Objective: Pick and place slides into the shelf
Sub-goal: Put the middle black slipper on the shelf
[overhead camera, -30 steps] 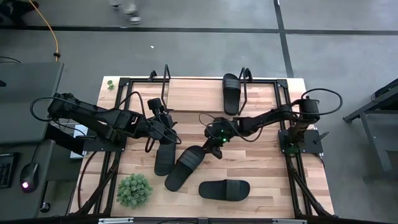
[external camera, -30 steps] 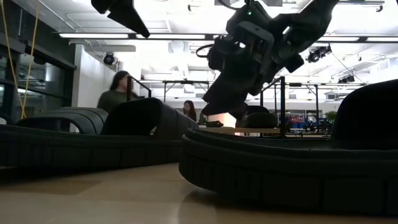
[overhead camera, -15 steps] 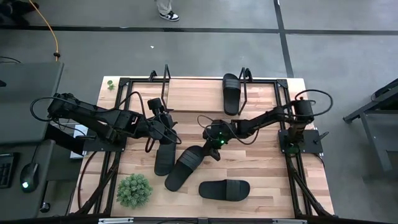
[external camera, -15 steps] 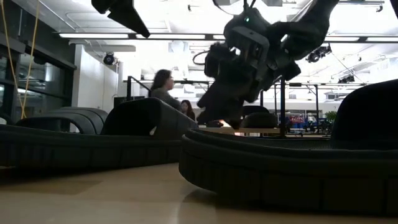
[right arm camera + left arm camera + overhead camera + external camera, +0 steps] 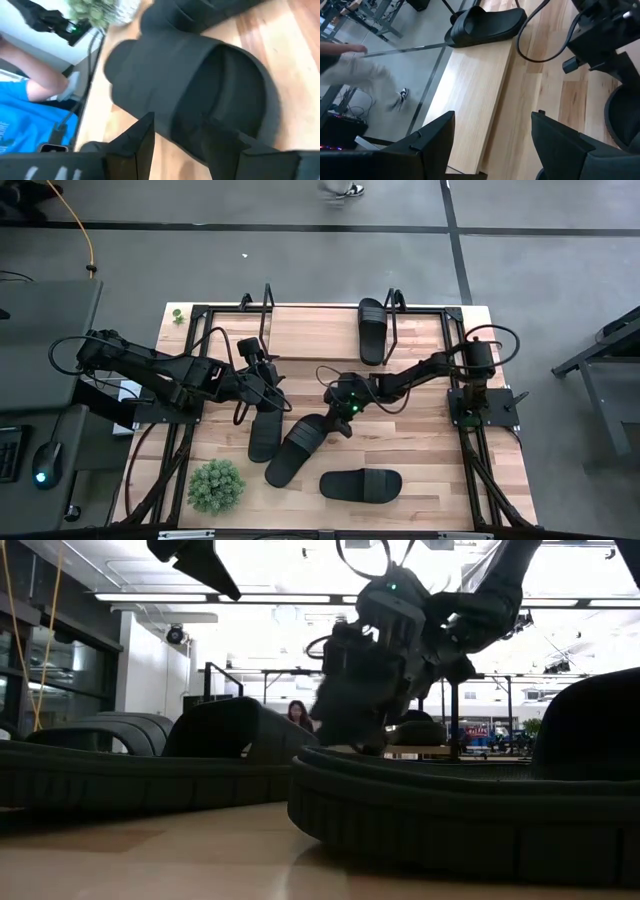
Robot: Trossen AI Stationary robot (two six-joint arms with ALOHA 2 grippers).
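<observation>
Right gripper (image 5: 343, 423) hung over the strap of a black ribbed slide sandal (image 5: 296, 448) mid-surface, jaws apart astride it, not closed; left gripper (image 5: 268, 397) above a second slide (image 5: 265, 434), jaws open, empty; third slide (image 5: 371, 330) lay on the light wooden wire-framed shelf (image 5: 310, 332); fourth (image 5: 361, 484) on the surface's near side

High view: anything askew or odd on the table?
Nothing is damaged. One slide sits on the shelf; three lie loose on the table, and two of them are angled and crowd together, apparently touching. The right pincer hovers over that pair's inner slide.
</observation>
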